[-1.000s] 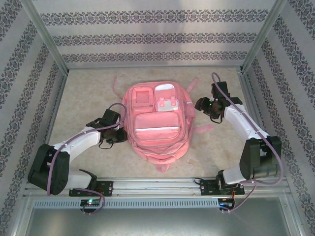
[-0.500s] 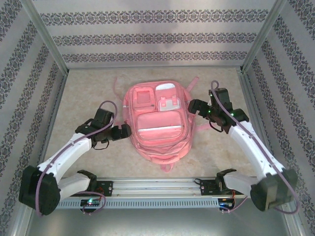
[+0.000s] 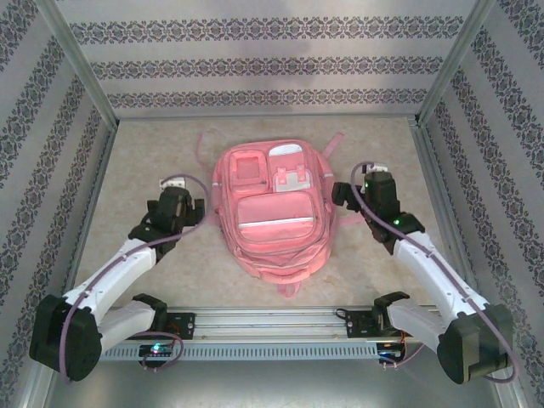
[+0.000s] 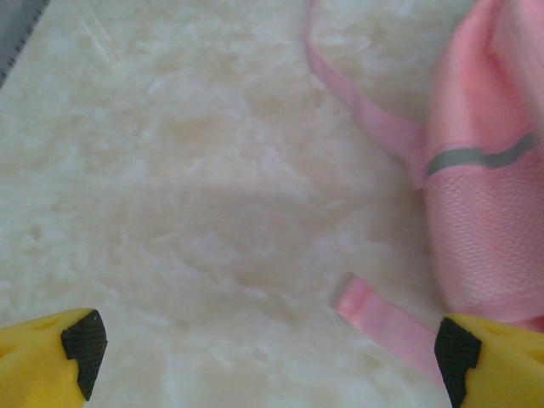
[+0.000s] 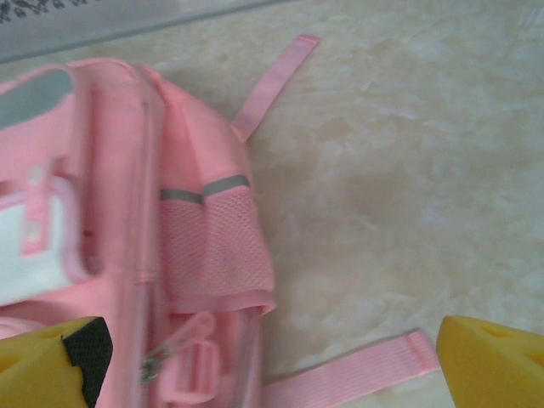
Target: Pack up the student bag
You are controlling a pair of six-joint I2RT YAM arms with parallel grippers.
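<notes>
Your left gripper (image 4: 263,344) and right gripper (image 5: 272,353) stood wide and empty beside the student bag (image 3: 270,212); its loose strap (image 4: 387,319) could have snagged a finger.

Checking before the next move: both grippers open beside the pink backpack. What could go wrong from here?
1. The left gripper is open above a loose strap end; closing here could pinch it and drag the student bag.
2. The right gripper is near another strap and the mesh side pocket; a finger could snag there.
</notes>
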